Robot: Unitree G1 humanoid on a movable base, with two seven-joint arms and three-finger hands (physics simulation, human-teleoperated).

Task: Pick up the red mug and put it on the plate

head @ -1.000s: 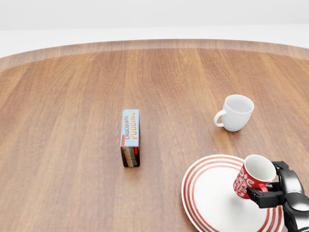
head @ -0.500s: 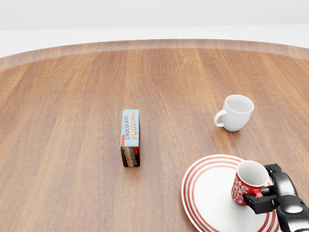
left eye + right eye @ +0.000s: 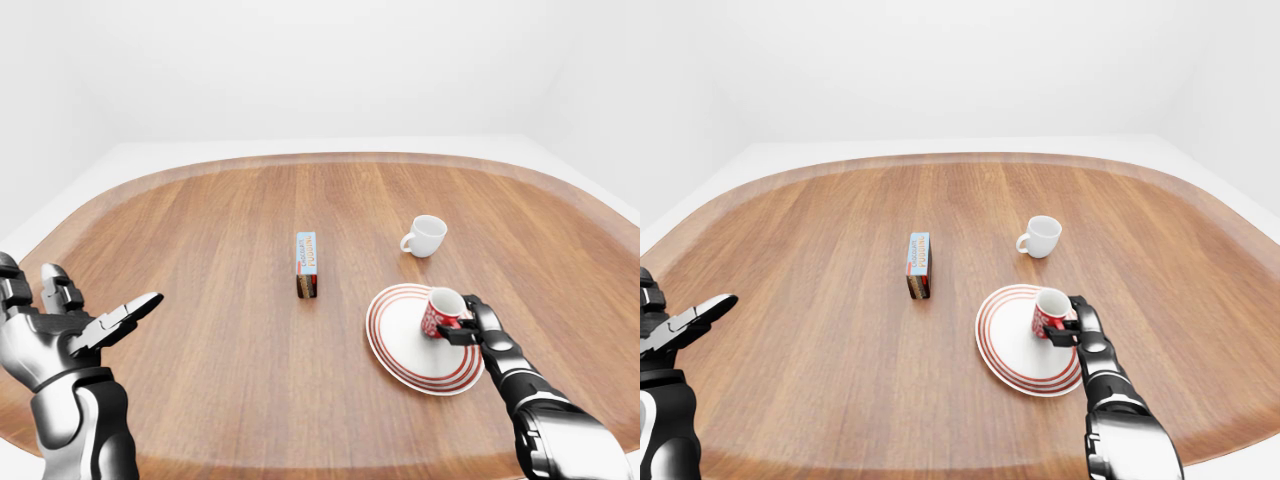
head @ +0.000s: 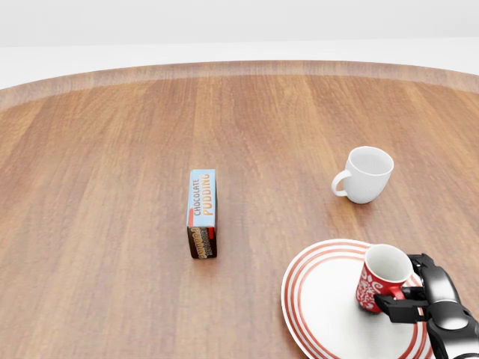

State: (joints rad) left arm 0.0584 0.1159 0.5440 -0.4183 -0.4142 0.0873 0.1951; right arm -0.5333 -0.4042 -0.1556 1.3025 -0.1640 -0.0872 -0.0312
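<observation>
My right hand (image 4: 408, 305) reaches in low and its fingers grip the red mug (image 4: 383, 277), which sits on the plate (image 4: 322, 307). Only the eye views show my left hand (image 3: 60, 325). It is held up at the table's (image 3: 220, 260) edge, fingers spread, holding nothing.

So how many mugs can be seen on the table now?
2. The red mug stands on the striped plate, with the right hand at its handle. The white mug stands on the table, above the plate in the head view. Nothing hides another.
</observation>
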